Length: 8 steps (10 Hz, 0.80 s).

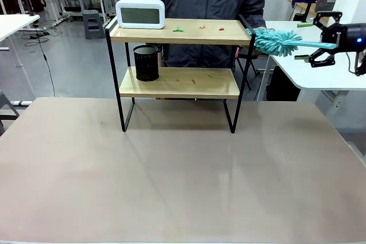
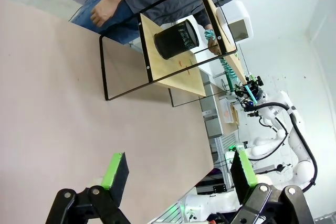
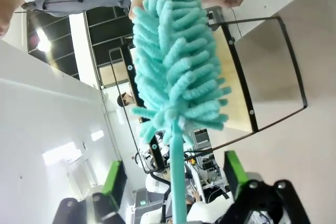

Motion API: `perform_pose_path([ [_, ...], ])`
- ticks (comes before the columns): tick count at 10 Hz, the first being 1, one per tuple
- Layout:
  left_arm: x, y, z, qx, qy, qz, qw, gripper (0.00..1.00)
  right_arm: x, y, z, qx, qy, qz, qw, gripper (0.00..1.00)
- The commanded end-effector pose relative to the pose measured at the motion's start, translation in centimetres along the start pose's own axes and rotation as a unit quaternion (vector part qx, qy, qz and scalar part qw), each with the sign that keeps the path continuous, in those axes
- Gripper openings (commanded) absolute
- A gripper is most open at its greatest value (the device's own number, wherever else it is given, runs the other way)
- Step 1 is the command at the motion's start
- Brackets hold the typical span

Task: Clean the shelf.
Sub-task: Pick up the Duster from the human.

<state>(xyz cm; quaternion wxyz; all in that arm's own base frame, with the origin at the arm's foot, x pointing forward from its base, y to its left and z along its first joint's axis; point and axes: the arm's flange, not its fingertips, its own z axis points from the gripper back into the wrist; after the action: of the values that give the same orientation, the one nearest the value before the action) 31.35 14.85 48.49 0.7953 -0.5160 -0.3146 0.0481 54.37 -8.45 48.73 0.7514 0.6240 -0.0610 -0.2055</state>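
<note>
Right fingers (image 3: 116,181) apart around teal duster (image 3: 176,61) handle, duster head beside shelf (image 1: 171,37)

Small two-tier shelf (image 1: 229,32). Stands upright on four thin black legs (image 1: 120,112) toward the far side of the table (image 1: 183,170), long side facing the front view. Holds two light wooden boards in a thin black metal frame (image 1: 113,67): upper board (image 1: 189,37) at the very top, lower board (image 1: 189,88) roughly halfway down. Bears small green and red scraps (image 1: 178,28) on the upper board, right of centre, with a few more on the lower board. Appears rolled sideways and end-on in the left wrist view (image 2: 186,80), and again in the right wrist view (image 3: 236,87).
</note>
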Motion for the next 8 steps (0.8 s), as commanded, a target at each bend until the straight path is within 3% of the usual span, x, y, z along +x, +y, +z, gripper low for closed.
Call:
perform_pose_path([
  [1, 0.16, -0.11, -0.13, -0.011, -0.006, -0.010, 1.000, 1.00, -0.41, 0.40, 0.38, 0.005, 0.018, 0.005, 1.000, 0.44],
  [2, 0.16, -0.11, -0.13, -0.011, -0.006, -0.010, 1.000, 1.00, -0.41, 0.37, 0.31, 0.007, 0.023, 0.004, 1.000, 0.27],
  [3, 0.16, -0.11, -0.13, -0.011, -0.006, -0.010, 1.000, 1.00, -0.37, 0.31, 0.21, 0.010, 0.023, 0.003, 1.000, 0.00],
  [5, 0.16, -0.11, -0.13, -0.011, -0.006, -0.010, 1.000, 1.00, -0.36, 0.15, 0.14, 0.010, 0.022, 0.001, 1.000, 0.00],
  [6, 0.16, -0.11, -0.13, -0.011, -0.006, -0.010, 1.000, 1.00, -0.36, 0.13, 0.18, 0.010, 0.021, 0.000, 1.000, 0.07],
  [7, 0.16, -0.11, -0.13, -0.011, -0.006, -0.010, 1.000, 1.00, -0.31, 0.05, 0.24, 0.006, 0.020, -0.001, 1.000, 0.00],
  [8, 0.16, -0.11, -0.13, -0.011, -0.006, -0.010, 1.000, 1.00, -0.20, -0.11, 0.24, 0.003, 0.020, -0.004, 1.000, 0.00],
])
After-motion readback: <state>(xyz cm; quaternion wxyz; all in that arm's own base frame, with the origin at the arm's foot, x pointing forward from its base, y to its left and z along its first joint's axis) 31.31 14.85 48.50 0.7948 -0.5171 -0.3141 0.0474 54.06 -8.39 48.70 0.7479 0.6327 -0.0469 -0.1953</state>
